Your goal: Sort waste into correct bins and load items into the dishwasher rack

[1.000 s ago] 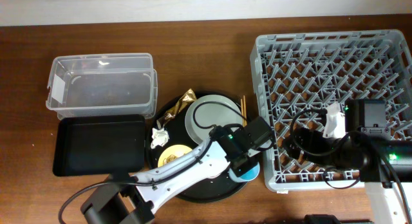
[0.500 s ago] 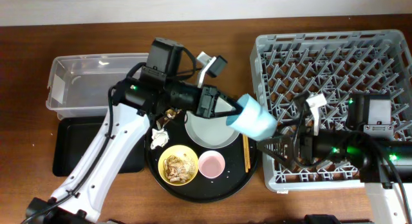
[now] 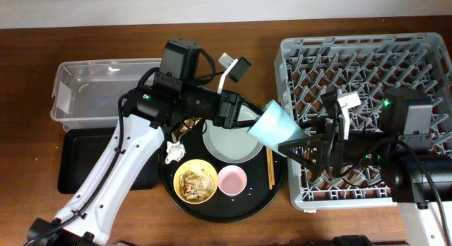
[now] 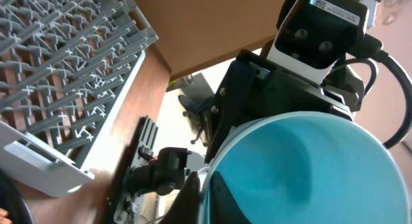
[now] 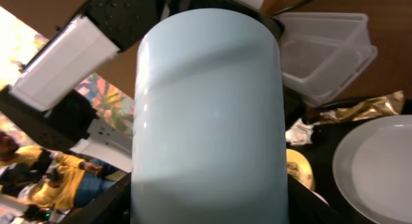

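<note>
My left gripper is shut on the rim of the blue cup and holds it on its side in the air between the round tray and the dishwasher rack. The left wrist view looks into the cup, with a finger on each side of its rim. My right gripper has closed, with a finger on each side of the cup's body. On the tray lie the plate, the yellow bowl with food scraps, the pink cup, the chopsticks, the tissue and the wrapper.
The round black tray sits left of the rack. The clear tub stands at the back left, with the shallow black tray in front of it. My left arm reaches over the tray's back edge.
One second ago my left gripper was low at the tray's right side on the cup. It has lifted the cup up and toward the back. My right gripper has moved left onto the cup.
</note>
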You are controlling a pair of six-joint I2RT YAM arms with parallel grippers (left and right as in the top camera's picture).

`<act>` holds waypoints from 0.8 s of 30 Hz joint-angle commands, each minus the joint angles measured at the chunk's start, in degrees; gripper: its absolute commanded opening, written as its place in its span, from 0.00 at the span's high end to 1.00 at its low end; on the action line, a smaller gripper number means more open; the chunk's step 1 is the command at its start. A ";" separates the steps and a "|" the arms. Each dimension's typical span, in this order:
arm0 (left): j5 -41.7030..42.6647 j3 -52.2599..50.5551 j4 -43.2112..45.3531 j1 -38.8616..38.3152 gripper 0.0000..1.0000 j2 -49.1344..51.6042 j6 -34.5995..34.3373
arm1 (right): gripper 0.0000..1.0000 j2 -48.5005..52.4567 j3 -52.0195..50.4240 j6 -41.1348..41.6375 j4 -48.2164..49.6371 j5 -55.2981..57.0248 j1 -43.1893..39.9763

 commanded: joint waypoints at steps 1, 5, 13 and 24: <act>-3.28 0.74 0.20 -0.28 0.01 -0.66 0.09 | 0.41 -4.09 0.52 3.37 -0.57 10.05 0.79; -18.12 0.72 -2.10 1.88 0.01 -0.66 0.09 | 0.41 -9.11 0.63 13.18 -15.21 35.76 -7.34; -27.04 0.72 -16.59 2.58 0.01 -0.66 5.11 | 0.41 13.86 0.68 16.00 -30.95 71.89 -23.58; -30.32 0.74 -17.18 2.58 0.01 -1.42 5.09 | 0.11 11.74 14.51 -0.83 -34.75 41.99 -22.08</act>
